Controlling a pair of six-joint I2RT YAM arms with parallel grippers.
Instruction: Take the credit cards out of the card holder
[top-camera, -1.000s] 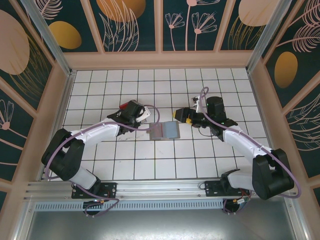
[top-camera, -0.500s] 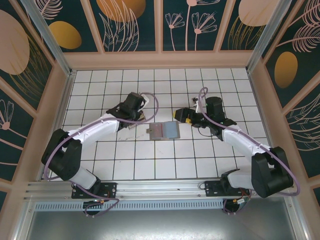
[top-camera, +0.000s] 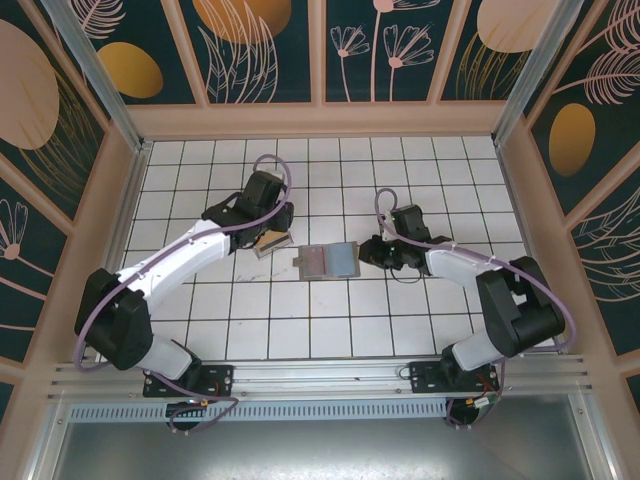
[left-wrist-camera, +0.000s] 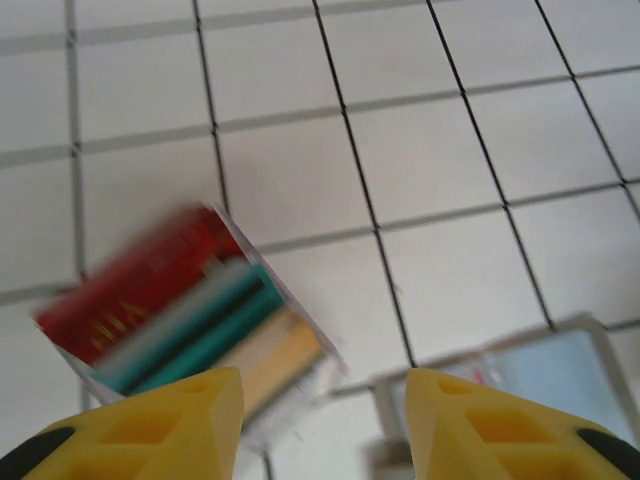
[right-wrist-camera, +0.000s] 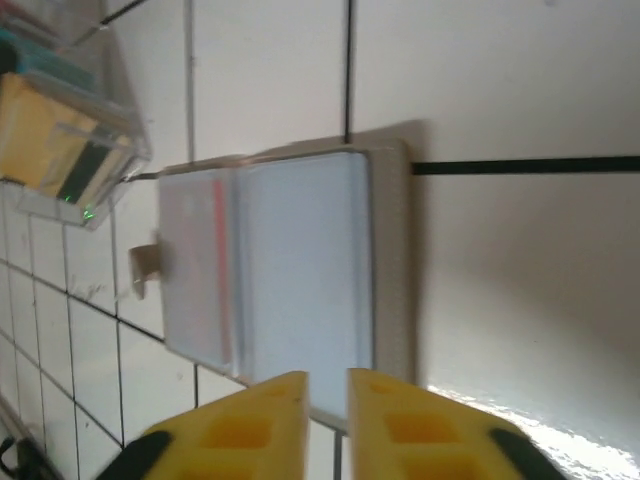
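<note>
The card holder (top-camera: 328, 262) lies open and flat on the white tiles, a grey-blue bifold with a small tab on its left side; it also appears in the right wrist view (right-wrist-camera: 290, 265) and at the corner of the left wrist view (left-wrist-camera: 545, 365). The credit cards (top-camera: 271, 243) lie fanned just left of it, red, teal and yellow-orange in a clear sleeve (left-wrist-camera: 180, 310), and at the top left of the right wrist view (right-wrist-camera: 55, 140). My left gripper (left-wrist-camera: 322, 425) hangs open over them, holding nothing. My right gripper (right-wrist-camera: 327, 420) is shut at the holder's right edge (top-camera: 368, 251).
Raised tan walls (top-camera: 320, 120) with dark floral panels enclose the tiled floor on three sides. The metal rail (top-camera: 320, 378) carrying both arm bases runs along the near edge. Bare tiles lie in front of and behind the holder.
My left gripper has risen and moved a little toward the back from over the cards, left of the holder, and the fanned cards now lie on the tiles beside it. My right gripper has come down to the holder's right edge.
</note>
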